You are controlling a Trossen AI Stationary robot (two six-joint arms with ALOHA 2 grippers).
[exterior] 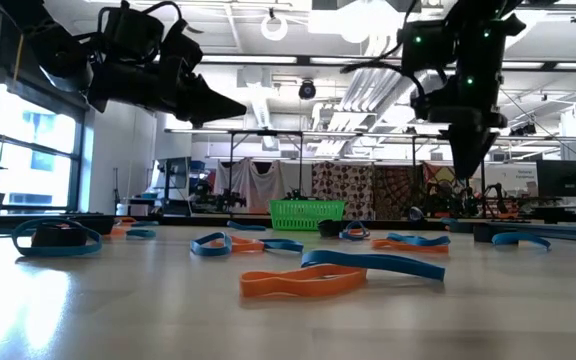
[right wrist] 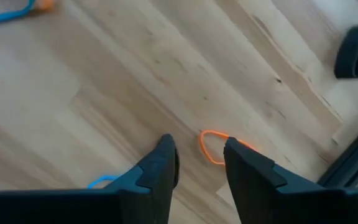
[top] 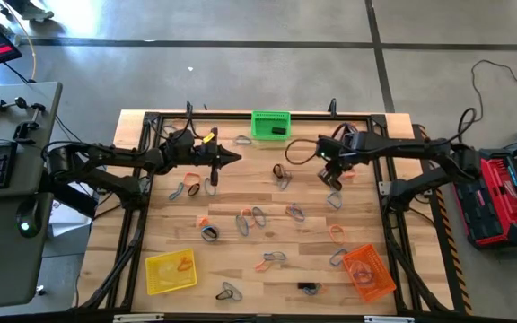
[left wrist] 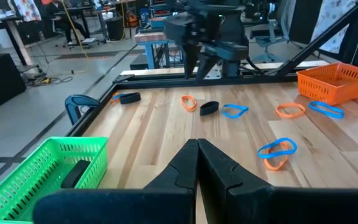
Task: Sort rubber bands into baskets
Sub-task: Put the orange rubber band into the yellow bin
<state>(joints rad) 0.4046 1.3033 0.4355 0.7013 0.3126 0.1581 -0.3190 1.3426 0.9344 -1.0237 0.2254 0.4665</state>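
Several orange, blue and black rubber bands lie flat on the wooden table (top: 240, 193). My right gripper (right wrist: 199, 154) hangs over the table's far right part (top: 332, 178), fingers pointing down and slightly open. It is above a small orange band (right wrist: 211, 147) that lies on the wood and touches nothing. My left gripper (left wrist: 197, 149) is shut and empty, held level above the table's far left part (top: 232, 158), pointing toward the right edge. The green basket (top: 270, 124) stands at the far edge with a black band (left wrist: 73, 174) inside.
The yellow basket (top: 170, 271) stands at the near left and the orange basket (top: 368, 271) at the near right, each holding an orange band. Loose bands (top: 258, 215) are spread over the middle. A black frame (top: 142, 224) runs round the table.
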